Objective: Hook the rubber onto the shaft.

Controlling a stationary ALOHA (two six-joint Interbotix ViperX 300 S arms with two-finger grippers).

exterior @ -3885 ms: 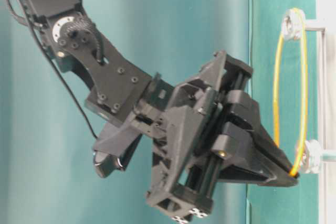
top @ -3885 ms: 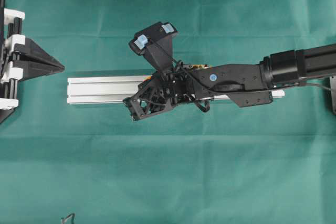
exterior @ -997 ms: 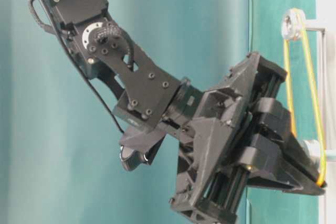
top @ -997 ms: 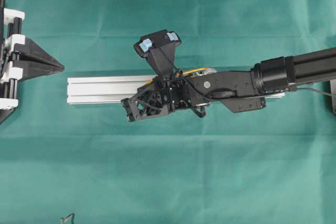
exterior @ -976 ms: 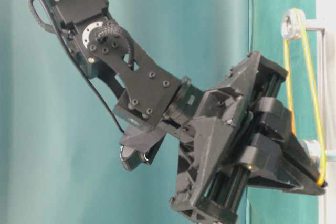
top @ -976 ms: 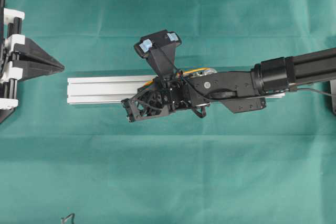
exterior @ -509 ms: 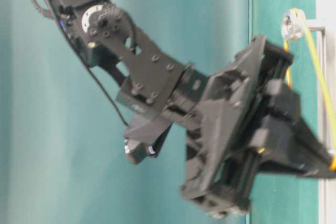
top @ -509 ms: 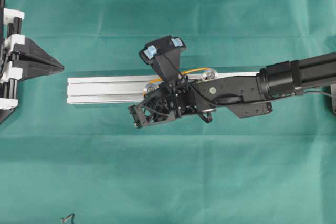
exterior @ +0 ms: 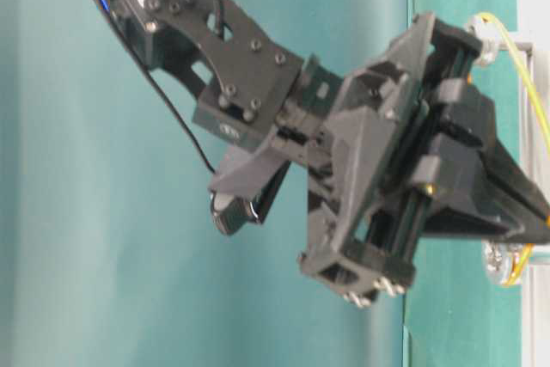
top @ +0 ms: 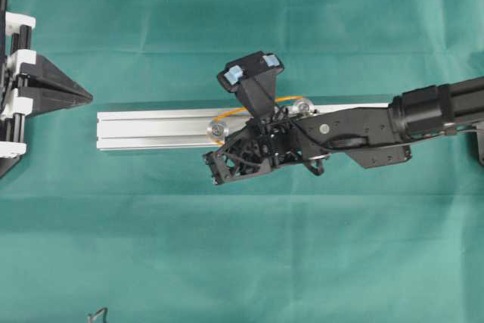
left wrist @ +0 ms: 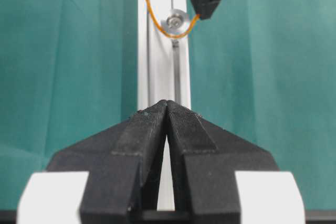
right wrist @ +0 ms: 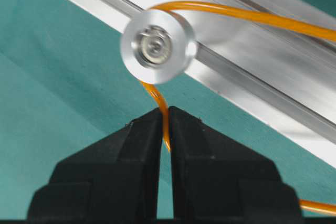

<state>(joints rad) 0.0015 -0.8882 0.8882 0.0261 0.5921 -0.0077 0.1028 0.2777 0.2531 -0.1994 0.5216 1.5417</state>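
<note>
The thin orange rubber band (right wrist: 164, 109) runs over the top of a round silver pulley on the shaft (right wrist: 157, 45) and drops at its six o'clock straight into the black right claw (right wrist: 164, 124), whose jaws are pinched tight on the strand just below the pulley. From the pulley's one o'clock the band stretches away along the long silver aluminium rail (top: 151, 126) lying on the green cloth-covered table (top: 227, 247). Overhead, the band loops between two silver pulleys on the rail, with the right claw at their seven o'clock. The black left claw (left wrist: 167, 109), jaws pressed together and holding nothing, sits well apart at the rail's nine o'clock end.
</note>
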